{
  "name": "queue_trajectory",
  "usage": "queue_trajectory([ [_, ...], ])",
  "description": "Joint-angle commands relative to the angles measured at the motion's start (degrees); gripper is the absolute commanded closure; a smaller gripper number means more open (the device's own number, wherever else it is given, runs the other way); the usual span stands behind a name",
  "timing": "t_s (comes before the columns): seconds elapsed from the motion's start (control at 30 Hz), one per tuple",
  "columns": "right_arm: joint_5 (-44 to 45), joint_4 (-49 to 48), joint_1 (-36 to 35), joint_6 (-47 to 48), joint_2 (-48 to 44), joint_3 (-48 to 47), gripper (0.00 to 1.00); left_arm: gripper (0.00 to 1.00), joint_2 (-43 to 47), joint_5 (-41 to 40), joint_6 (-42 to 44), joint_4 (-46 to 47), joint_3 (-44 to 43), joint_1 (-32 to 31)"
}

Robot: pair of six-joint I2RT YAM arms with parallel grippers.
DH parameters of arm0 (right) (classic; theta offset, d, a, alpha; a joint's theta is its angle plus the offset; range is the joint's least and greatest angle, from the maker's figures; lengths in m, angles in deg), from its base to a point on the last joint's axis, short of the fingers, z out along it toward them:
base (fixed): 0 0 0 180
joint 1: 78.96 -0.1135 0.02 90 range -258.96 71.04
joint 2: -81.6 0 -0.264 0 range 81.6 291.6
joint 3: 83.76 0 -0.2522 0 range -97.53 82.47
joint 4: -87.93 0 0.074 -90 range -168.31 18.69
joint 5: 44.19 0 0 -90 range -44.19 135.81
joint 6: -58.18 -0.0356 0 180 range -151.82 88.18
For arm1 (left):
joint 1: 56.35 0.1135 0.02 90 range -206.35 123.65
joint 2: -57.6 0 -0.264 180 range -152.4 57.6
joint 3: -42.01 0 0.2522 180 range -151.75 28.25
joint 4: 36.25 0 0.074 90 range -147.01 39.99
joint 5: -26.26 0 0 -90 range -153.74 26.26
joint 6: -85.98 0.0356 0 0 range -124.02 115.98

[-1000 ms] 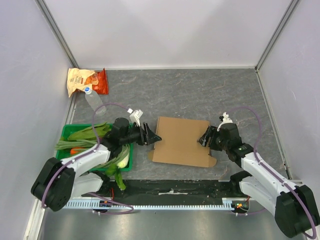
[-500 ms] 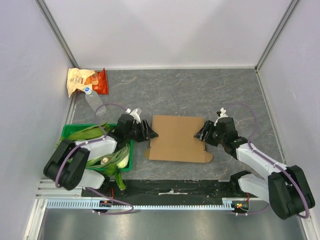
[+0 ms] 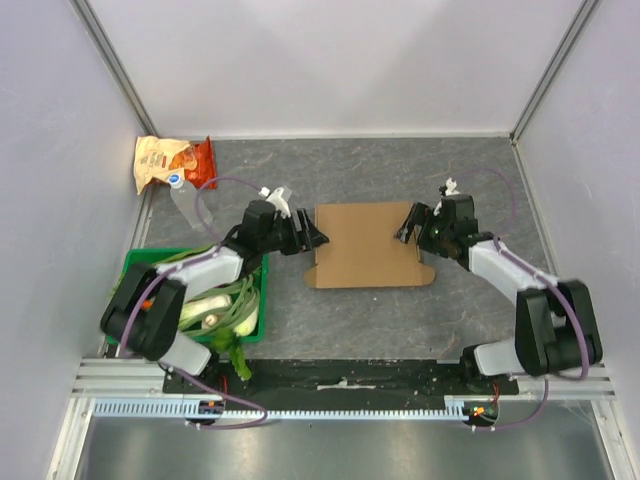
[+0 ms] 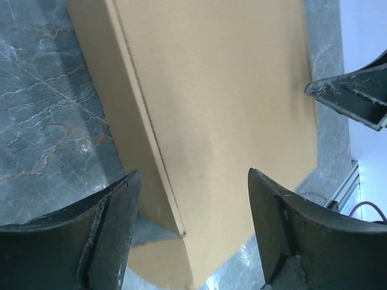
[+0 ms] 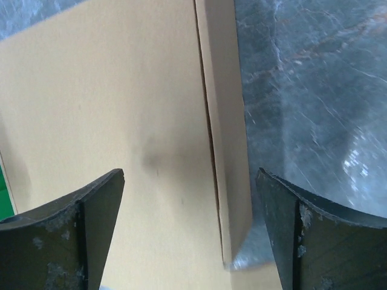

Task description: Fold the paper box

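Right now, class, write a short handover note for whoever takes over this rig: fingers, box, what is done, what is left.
Box: lies flat on the table, between the two arms.
Left gripper: fingers open over the box's left edge, holding nothing.
Right gripper: fingers open over its right edge, holding nothing.
Done: no flap stands up, as far as the views show.
Left: tucking in the front flap and its corner tabs.

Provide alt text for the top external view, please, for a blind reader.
A flat paper box lies between the open left end effector and the open right end effector, one at each side edge. A green crate sits nearer left.
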Motion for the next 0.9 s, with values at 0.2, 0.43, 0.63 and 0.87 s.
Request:
queue_trajectory([
  [0.2,3.54,19.02,-0.28,8.14,-26.40,7.64,0.02,0.23,19.67,-2.07,6.20,-10.67,7.81,-1.91],
  [0.43,-2.11,15.69,-0.11,8.13,-24.32,10.11,0.15,0.23,13.43,2.15,2.60,-6.46,8.42,-5.52],
  [0.63,-5.61,8.22,-0.20,7.88,-22.47,13.80,0.24,0.25,8.43,9.26,-3.90,4.69,11.05,-5.69],
  [0.87,-20.64,-12.32,-0.46,-5.55,-18.96,21.97,0.34,0.32,1.40,16.21,-12.95,22.36,14.31,-5.69],
])
